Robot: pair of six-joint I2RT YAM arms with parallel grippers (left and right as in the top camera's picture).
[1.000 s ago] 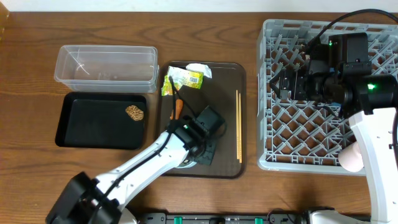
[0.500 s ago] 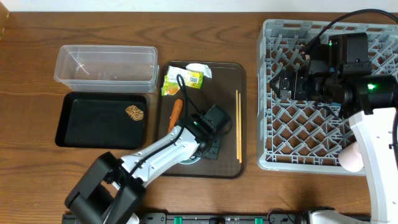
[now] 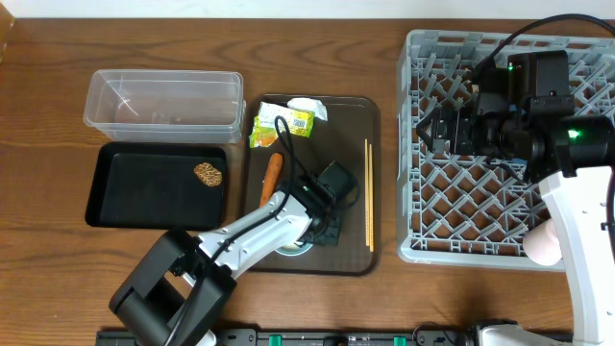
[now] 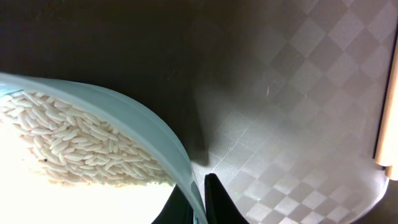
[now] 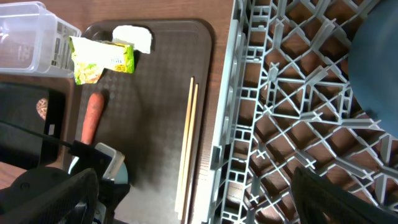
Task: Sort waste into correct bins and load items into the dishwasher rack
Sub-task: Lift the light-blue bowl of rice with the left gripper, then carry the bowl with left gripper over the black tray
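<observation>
left gripper (image 4: pixel 198 208): apparently pinched on the bowl (image 4: pixel 143 134) rim, a jaw on each side.
bowl: on the tray (image 3: pixel 356 259), near the front edge, rice (image 4: pixel 68 143) inside.
right gripper (image 3: pixel 437 130): spread, empty, over the rack (image 3: pixel 480 252) by its left edge.
risk: the thin rim hold could slip or tilt, spilling rice onto the tray.

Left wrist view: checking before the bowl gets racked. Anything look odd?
Yes: the white-and-light-blue bowl holds white rice-like grains heaped against its rim. None shows on the dark brown serving tray beside it.
</observation>
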